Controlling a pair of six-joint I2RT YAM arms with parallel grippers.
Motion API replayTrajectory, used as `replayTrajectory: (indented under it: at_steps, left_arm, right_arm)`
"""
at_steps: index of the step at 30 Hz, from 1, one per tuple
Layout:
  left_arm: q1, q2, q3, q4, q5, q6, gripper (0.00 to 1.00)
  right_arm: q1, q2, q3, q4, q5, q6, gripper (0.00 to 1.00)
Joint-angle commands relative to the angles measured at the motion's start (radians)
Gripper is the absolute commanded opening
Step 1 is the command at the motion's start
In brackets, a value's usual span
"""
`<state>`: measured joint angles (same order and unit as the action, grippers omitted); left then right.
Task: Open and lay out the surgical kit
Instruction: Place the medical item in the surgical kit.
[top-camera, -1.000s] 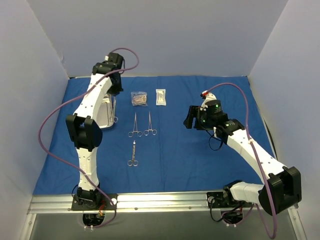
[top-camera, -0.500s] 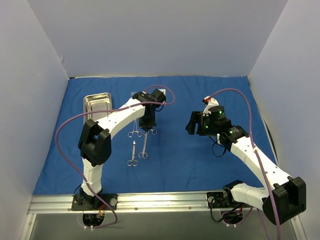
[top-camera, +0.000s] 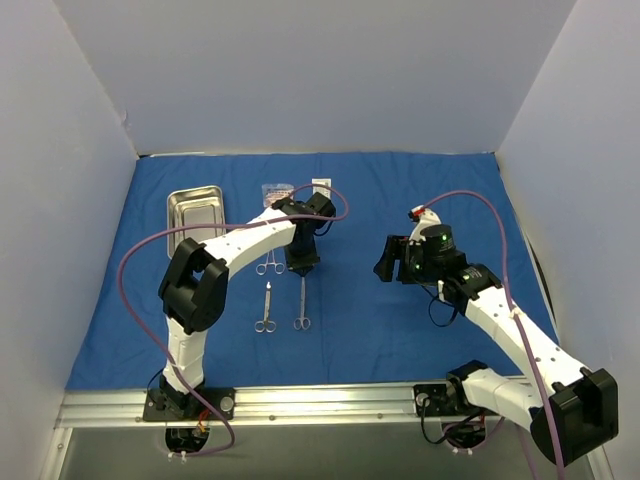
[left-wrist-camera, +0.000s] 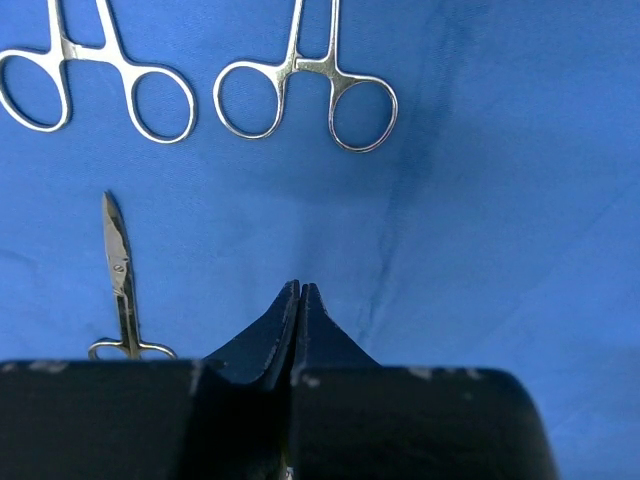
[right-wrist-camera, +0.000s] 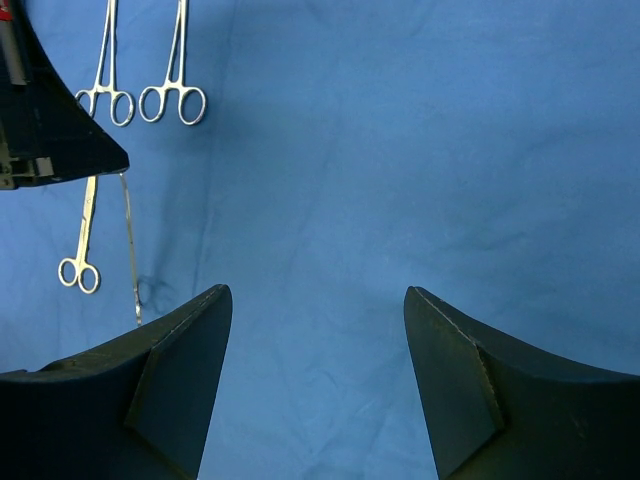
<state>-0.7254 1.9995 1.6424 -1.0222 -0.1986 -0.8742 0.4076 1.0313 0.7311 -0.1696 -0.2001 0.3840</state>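
From above, the cloth (top-camera: 400, 330) is already spread flat over the table, so the kit is open and the work now is the arranging. The tray (top-camera: 195, 190) stands at the far left, and the two packets (top-camera: 277, 189) lie just beside each other at the far middle. Nearer, the instruments make short rows. A pair of forceps (top-camera: 268, 264) is partly hidden under the left arm, and the small scissors (top-camera: 266, 308) lie below them. The left gripper (top-camera: 303, 264) hangs over the top end of a long instrument (top-camera: 302, 300), whose rings point toward the arms. I think it is being set parallel beside the small scissors, to keep the row tidy. I cannot make out any tweezers.

The left wrist camera shows the fingers pressed together to a thin line. The ring handles of the forceps are ahead of them and the small scissors are to the left. The long instrument itself is hidden under the fingers in this view.

The right wrist camera gives the answer. The long instrument runs straight down from the tip of the left gripper and throws a small shadow on the cloth, so it seems pinched by its tip and partly lifted. The right gripper (right-wrist-camera: 315, 300) is spread wide with nothing between the fingers. It waits well apart over bare cloth, probably to keep out of the way.
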Motion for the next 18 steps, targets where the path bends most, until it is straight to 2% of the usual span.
replayTrajectory:
  at_steps: [1,6,18]
  left_arm:
    - [-0.008,0.018,0.002,0.024,0.001,-0.042,0.02]
    - [-0.008,0.067,0.010,-0.013,-0.001,-0.063,0.02]
    - [-0.008,0.146,0.069,0.000,-0.059,0.001,0.02]
  right_arm:
    - [0.005,-0.031,-0.018,-0.031,-0.002,0.003,0.65]
    - [0.005,-0.053,-0.033,-0.028,-0.001,0.015,0.65]
    - [0.005,-0.053,-0.029,-0.031,0.002,0.012,0.65]
